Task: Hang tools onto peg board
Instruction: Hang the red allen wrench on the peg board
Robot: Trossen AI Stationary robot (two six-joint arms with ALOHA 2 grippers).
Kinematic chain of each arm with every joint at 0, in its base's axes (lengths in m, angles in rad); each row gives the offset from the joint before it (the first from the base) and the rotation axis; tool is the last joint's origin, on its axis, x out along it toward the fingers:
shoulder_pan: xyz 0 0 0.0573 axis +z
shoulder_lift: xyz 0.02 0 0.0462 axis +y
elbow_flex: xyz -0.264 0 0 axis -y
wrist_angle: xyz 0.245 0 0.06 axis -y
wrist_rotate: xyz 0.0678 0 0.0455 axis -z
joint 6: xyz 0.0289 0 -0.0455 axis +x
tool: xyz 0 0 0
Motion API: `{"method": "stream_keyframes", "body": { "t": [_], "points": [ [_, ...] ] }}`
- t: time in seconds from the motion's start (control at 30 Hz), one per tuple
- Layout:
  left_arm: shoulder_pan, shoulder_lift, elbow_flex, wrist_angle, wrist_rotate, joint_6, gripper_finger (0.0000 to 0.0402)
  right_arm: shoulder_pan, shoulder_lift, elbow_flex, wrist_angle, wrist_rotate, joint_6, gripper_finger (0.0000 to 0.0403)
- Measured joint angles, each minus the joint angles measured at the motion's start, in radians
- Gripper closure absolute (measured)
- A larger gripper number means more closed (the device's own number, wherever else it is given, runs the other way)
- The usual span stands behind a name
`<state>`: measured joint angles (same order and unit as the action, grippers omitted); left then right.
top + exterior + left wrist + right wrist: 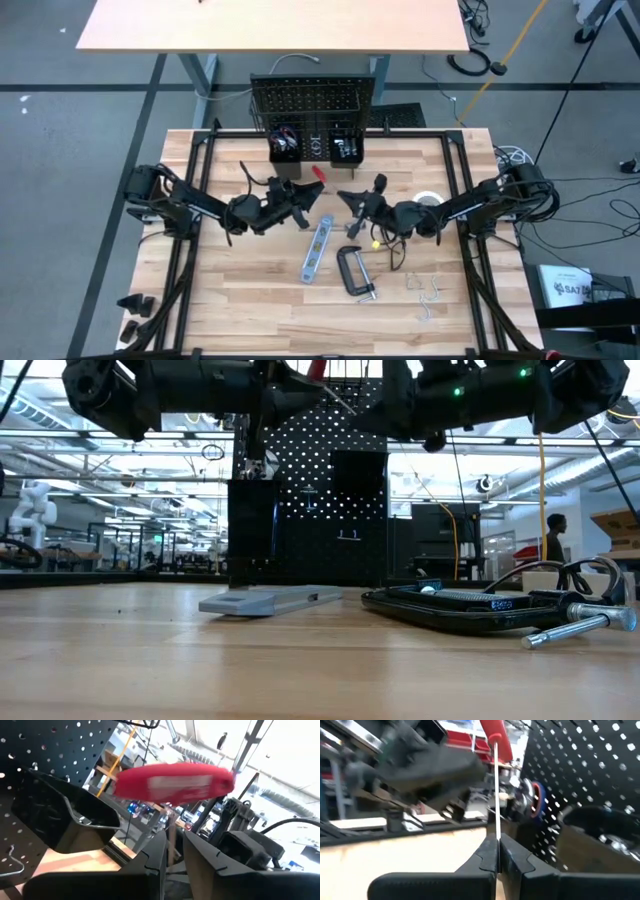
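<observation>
A red screwdriver [496, 742] is pinched by its shaft in the closed right pincer [496, 851] and close to the left pincer [172, 851] near the peg board [312, 98], while level [316, 250] and clamp [355, 270] are left on the counter [250, 300].

Light wooden table [270, 25] standing beyond the workbench [250, 300], cables [475, 62] lying on floor beside it, person [553, 538] standing far behind.

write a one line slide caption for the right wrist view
Right gripper pinching the thin metal shaft of the red screwdriver beside the peg board, with the left arm opposite.
</observation>
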<state>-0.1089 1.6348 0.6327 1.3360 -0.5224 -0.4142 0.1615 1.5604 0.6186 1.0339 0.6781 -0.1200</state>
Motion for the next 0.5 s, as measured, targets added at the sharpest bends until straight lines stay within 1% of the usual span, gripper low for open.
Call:
{"method": "stream_keyframes", "body": {
  "t": [0.3,0.37,0.5],
  "points": [
    [0.0,0.0,0.019,-0.018,-0.018,0.001,0.034,0.007,0.0,0.0,-0.014,0.005,0.006,0.0403],
    [0.004,-0.001,0.027,-0.05,-0.03,-0.001,0.034,0.007,0.0,0.0,-0.015,0.005,0.006,0.0403],
    [0.014,0.0,0.039,-0.11,-0.033,-0.061,0.034,0.007,0.0,0.0,-0.016,0.005,0.011,0.0403]
  ]
}}
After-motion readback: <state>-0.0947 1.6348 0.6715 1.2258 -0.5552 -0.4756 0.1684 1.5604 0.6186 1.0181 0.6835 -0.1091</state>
